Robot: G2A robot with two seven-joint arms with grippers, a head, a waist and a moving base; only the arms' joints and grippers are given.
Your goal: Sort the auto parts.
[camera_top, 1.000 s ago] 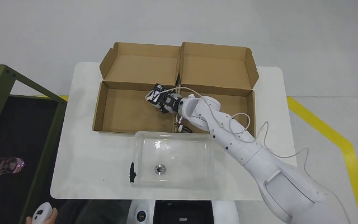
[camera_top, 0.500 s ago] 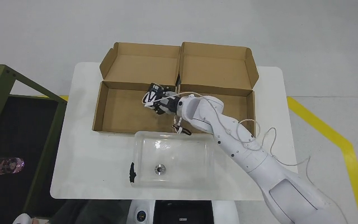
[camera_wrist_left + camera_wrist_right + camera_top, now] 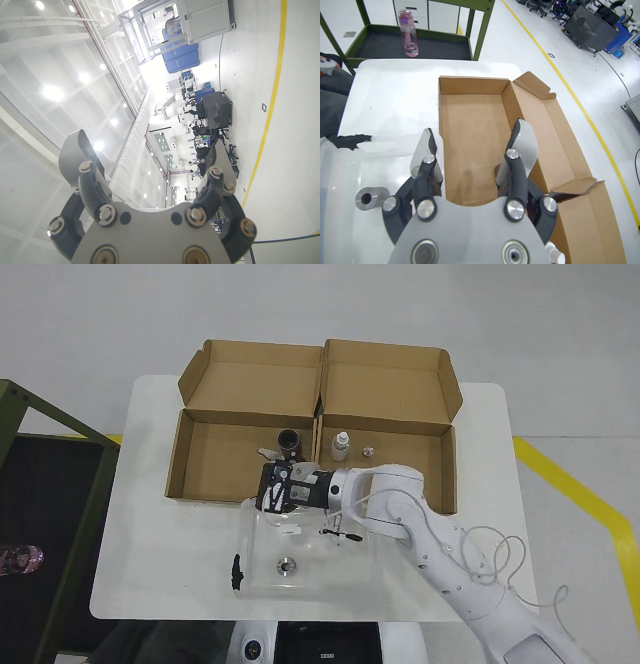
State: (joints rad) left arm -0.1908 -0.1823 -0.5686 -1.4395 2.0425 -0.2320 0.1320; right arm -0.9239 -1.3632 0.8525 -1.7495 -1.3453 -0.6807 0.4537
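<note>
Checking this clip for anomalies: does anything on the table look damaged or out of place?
A ragged black scrap sits at the clear bin's left edge; it looks torn, unlike the metal bushing inside. The cardboard boxes stand square, nothing spilled.

Factory-like robotics lab: yellow floor line [image 3: 282,20], blue machines [image 3: 181,57], high ceiling lights [image 3: 52,92].

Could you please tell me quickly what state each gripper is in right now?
Left gripper: open, holding nothing.
Right gripper: open, holding nothing.
</note>
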